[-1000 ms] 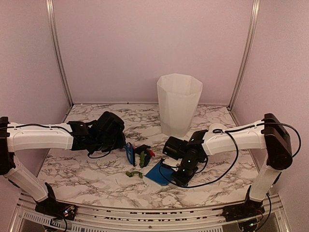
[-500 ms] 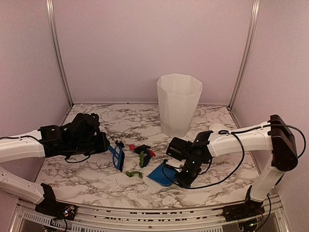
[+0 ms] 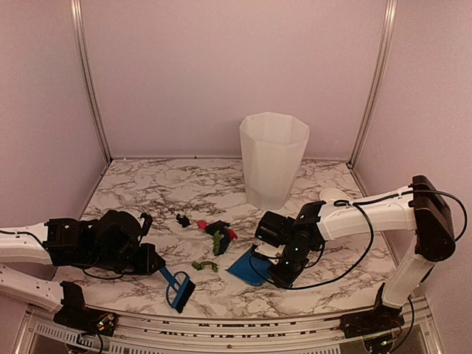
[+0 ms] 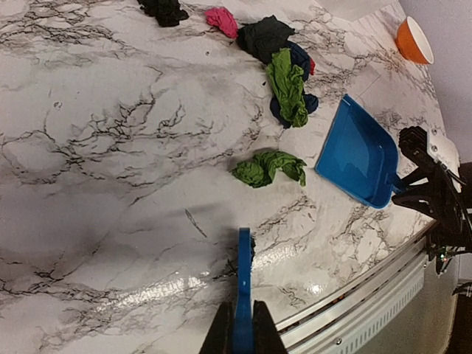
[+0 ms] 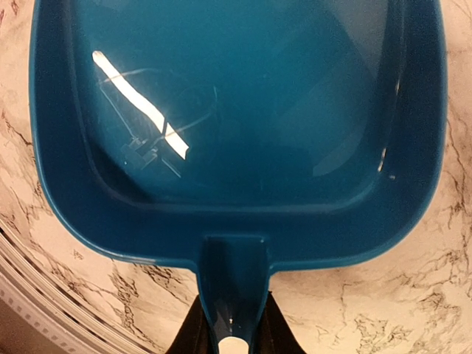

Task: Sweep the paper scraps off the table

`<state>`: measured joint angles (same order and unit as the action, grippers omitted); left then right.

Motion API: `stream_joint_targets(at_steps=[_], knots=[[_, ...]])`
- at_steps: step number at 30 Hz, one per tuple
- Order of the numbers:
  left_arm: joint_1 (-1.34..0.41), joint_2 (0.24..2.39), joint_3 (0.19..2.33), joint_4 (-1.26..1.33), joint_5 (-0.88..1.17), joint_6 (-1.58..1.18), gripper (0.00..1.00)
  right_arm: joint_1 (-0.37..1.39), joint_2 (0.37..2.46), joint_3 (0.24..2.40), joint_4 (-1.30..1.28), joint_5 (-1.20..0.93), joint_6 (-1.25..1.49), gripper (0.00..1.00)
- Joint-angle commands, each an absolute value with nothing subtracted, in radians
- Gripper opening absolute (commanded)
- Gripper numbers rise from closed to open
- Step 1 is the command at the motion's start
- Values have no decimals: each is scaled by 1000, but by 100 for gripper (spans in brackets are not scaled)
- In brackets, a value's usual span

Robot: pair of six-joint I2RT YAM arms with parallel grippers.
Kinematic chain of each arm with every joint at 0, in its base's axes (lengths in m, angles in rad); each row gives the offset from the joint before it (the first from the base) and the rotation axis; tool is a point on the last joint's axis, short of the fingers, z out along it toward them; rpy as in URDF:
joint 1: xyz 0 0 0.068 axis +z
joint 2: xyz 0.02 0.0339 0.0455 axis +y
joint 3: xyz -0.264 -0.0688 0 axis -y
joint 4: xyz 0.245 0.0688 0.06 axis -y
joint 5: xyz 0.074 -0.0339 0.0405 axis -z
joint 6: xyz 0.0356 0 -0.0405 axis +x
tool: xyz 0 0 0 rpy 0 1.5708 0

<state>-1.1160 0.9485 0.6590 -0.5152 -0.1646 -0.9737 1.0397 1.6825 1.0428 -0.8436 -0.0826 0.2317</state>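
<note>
My table (image 3: 147, 184) is white marble. Paper scraps (image 3: 216, 234) lie at its middle; a white bin (image 3: 273, 158) stands behind.

Glossy plastic dustpan (image 5: 236, 110); polished marble-patterned table (image 4: 110, 147).

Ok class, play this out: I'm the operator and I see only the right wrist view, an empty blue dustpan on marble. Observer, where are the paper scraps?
Observer: In front of the dustpan's open mouth. A loose green scrap lies nearest, apart from it on the table.
Operator: Any more?
Observer: Yes, a heap of black, green and red scraps sits farther back, with a pink scrap beyond it.
Operator: And the brush?
Observer: The left gripper is shut on the blue brush, near the table's front edge, left of the scraps and touching none.
</note>
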Motion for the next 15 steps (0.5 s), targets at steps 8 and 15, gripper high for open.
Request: stream_joint_targets(at_steps=[8, 15], knots=[[-1076, 1198, 728, -301, -134, -912, 0, 1047, 1666, 1024, -827, -94, 246, 0], [-934, 1323, 816, -169, -67, -790, 0, 1048, 1680, 1024, -806, -98, 243, 0]])
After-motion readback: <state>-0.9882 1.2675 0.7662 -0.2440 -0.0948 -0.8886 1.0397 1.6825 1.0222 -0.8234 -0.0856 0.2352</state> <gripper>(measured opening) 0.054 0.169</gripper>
